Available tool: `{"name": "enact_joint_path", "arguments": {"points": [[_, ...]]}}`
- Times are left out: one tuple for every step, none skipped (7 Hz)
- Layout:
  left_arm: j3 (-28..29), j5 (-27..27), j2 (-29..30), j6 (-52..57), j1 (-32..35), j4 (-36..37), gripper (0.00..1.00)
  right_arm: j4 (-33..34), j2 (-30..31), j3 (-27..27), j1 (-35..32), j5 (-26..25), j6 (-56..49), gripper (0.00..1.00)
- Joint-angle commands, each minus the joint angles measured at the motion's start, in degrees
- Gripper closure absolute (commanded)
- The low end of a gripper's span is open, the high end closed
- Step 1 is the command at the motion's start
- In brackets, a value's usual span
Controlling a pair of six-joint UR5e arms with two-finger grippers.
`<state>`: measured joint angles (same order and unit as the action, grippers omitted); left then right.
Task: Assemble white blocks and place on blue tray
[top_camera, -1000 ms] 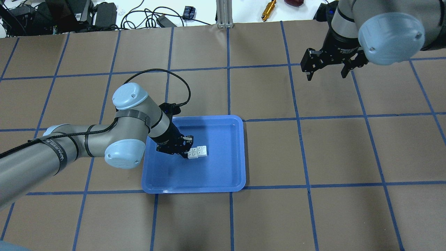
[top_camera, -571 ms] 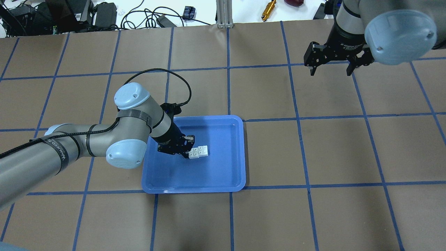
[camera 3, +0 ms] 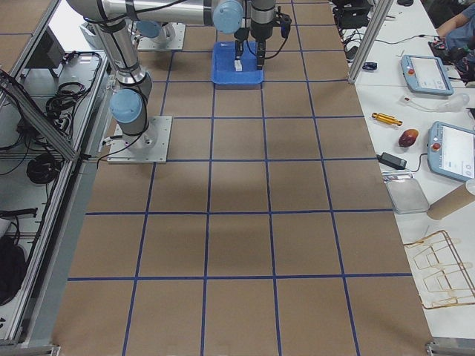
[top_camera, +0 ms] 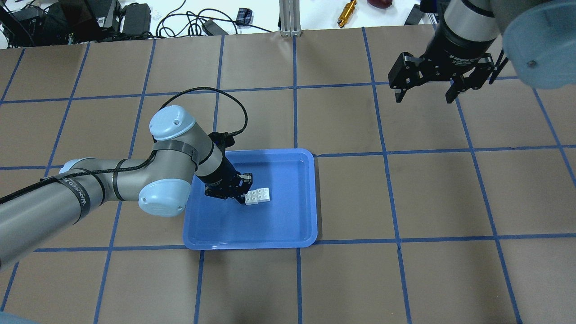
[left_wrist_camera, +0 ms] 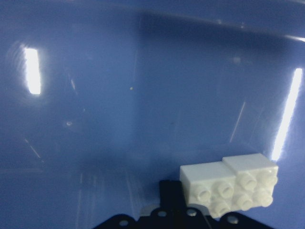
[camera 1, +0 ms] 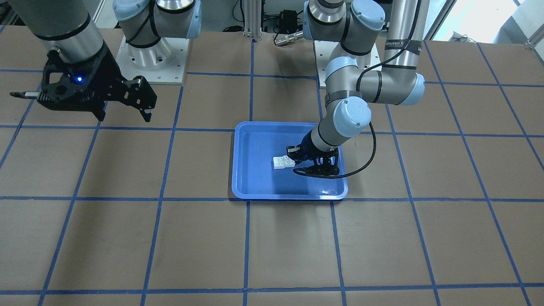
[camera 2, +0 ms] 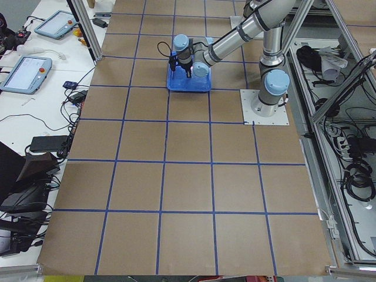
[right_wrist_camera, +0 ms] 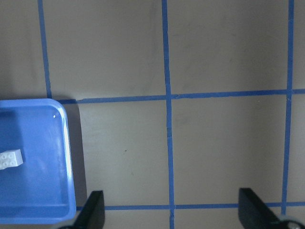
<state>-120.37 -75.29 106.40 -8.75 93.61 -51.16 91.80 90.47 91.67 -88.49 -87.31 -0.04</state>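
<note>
Over the blue tray (top_camera: 270,225), left claw (top_camera: 243,189) still shut beside joined white blocks (top_camera: 258,195), right claw (top_camera: 423,99) apart, swung slightly.

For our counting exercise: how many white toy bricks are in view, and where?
2. Both are joined into one short bar in the blue tray: one white brick next to the left gripper, the other on its far end. None shows elsewhere.

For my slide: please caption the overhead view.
Left tool sits closed beside the joined white plastic bricks inside the shallow blue plastic tray; right tool hovers open.
</note>
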Motion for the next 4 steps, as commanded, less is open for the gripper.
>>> {"name": "enact_joint_path", "arguments": {"points": [[5.12,-2.13,-1.54,0.4,-0.18,-3.74,0.85,-2.42,0.59,0.7,-0.02,-0.06,-1.63,0.0],[7.06,-5.1,-1.81,0.66,-0.27,-4.73,0.83,-2.33,0.76,0.61,-0.02,-0.23,-1.63,0.0],[8.56,-7.66,-2.07,1.27,-0.53,-5.17,0.82,-2.41,0.59,0.7,-0.02,-0.4,-1.63,0.0],[10.06,-9.6,-3.03,3.98,-1.41,-6.75,0.8,-2.33,0.59,0.7,0.07,-0.49,-1.63,0.0]]}}
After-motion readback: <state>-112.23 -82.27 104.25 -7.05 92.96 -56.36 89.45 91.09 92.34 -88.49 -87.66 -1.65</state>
